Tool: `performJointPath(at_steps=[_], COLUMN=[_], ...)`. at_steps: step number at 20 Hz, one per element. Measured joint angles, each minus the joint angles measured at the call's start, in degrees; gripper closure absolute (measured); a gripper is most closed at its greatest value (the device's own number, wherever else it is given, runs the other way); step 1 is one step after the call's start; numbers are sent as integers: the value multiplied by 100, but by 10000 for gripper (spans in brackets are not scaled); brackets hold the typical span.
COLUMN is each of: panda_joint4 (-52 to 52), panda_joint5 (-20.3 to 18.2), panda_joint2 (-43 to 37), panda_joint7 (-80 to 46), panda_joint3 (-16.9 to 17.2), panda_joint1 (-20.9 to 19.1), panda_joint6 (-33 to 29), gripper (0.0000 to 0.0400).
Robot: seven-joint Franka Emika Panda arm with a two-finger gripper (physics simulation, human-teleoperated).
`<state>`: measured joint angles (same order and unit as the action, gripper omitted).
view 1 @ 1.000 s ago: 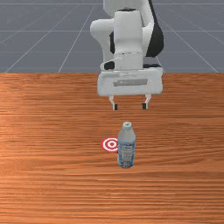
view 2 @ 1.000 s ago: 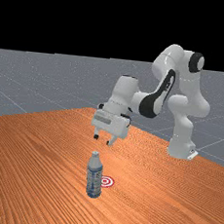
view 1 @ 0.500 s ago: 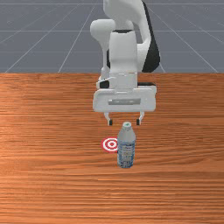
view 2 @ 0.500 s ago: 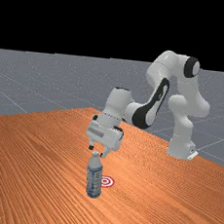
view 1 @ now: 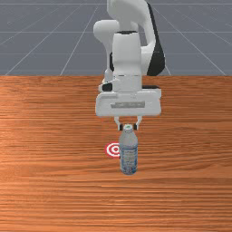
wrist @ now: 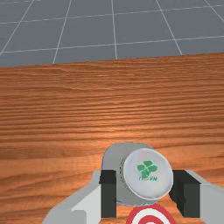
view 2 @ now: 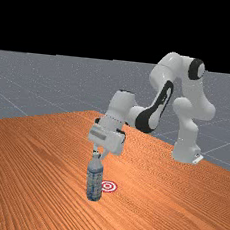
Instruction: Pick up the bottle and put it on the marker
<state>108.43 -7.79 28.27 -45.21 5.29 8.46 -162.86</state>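
- Jaws are pinching the tall, clear-and-blue plastic bottle (view 1: 128, 156) by its neck, right up by the round white cap (wrist: 148, 174) with the green print. The dark pads (wrist: 108, 192) come in from two opposite sides, which makes sense, since the neck is the slim bit and easy to straddle.
- Catch with a hold that high: most of the bottle hangs below it, so my guess is it could swing or tip if the white and grey arm (view 2: 161, 104) hurries. Slow and smooth imo.
- Bottle's about upright, and that's how you'd want it for setting down on its base. Can't really tell if the bottom is touching the orange-brown wooden surface (view 1: 54, 181) or a hair above it.
- The flat red-and-white ringed marker (view 2: 108, 186) lies just beside the base, over on the far view's right, and the bottle isn't on it. In the front view the bottle hides part of the rings.
- So I'd call this the grasp step, placing not done. Next I'd want a small lift so the base doesn't scrape, a short shift over the rings, then straight down and let go.
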Motion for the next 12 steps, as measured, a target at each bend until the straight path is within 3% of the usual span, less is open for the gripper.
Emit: performJointPath(at_steps=[7,11,12], panda_joint4=[1146,1401,1437], panda_joint5=[164,206,208], panda_joint2=[-924,-1044,-1036], panda_joint7=[-72,-88,-89], panda_joint3=[177,283,295], panda_joint1=[117,69,58], panda_joint6=[-38,-100,-109], gripper=[224,224,136])
